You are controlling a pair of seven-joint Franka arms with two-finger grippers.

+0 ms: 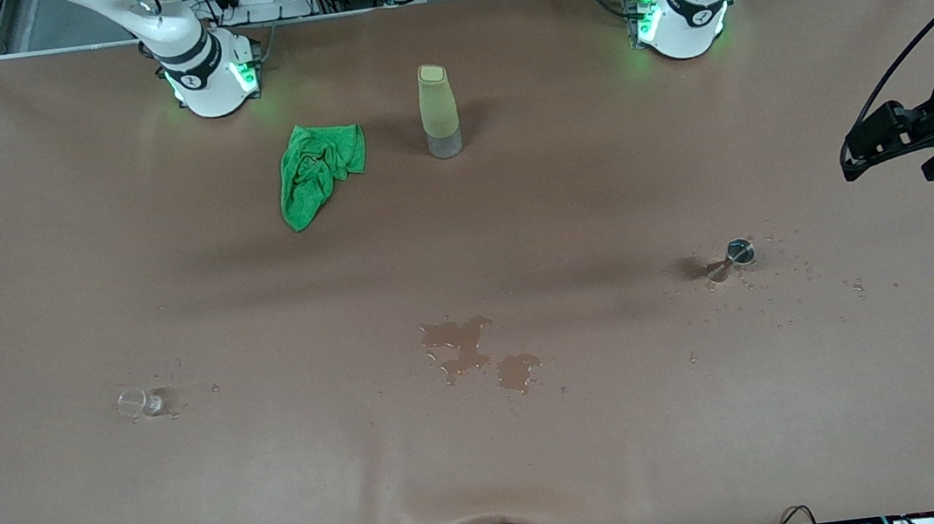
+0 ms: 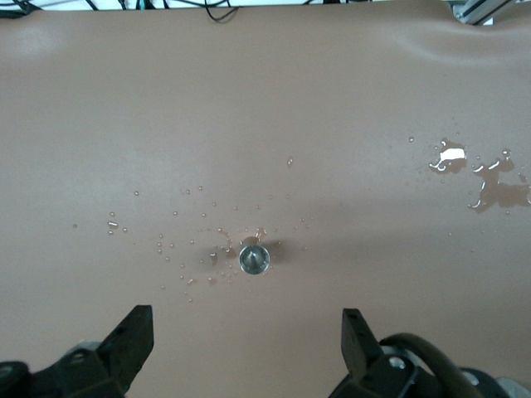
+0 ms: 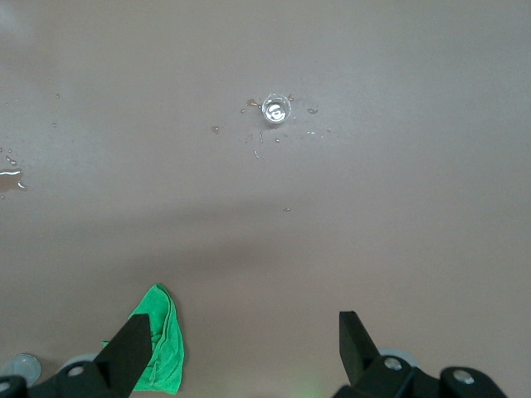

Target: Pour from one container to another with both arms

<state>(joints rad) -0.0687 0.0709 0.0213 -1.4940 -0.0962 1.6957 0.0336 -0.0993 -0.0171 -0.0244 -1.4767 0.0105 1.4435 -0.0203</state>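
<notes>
The tiny clear glass cup [image 1: 134,404] [image 3: 276,109] stands toward the right arm's end of the table, near the front camera. The silvery hourglass jigger [image 1: 738,252] [image 2: 254,258] stands upright toward the left arm's end, ringed by droplets. My left gripper [image 2: 247,319] hangs high over the table short of the jigger, open and holding nothing; its hand shows at the edge of the front view [image 1: 900,129]. My right gripper [image 3: 245,323] is also high and open with nothing in it, well away from the cup, beside the green cloth.
A tall yellow-green bottle [image 1: 439,111] stands mid-table near the bases, with a crumpled green cloth [image 1: 316,169] [image 3: 158,348] beside it toward the right arm's end. Puddles of spilled liquid [image 1: 463,341] [image 2: 489,178] lie between the cup and the jigger.
</notes>
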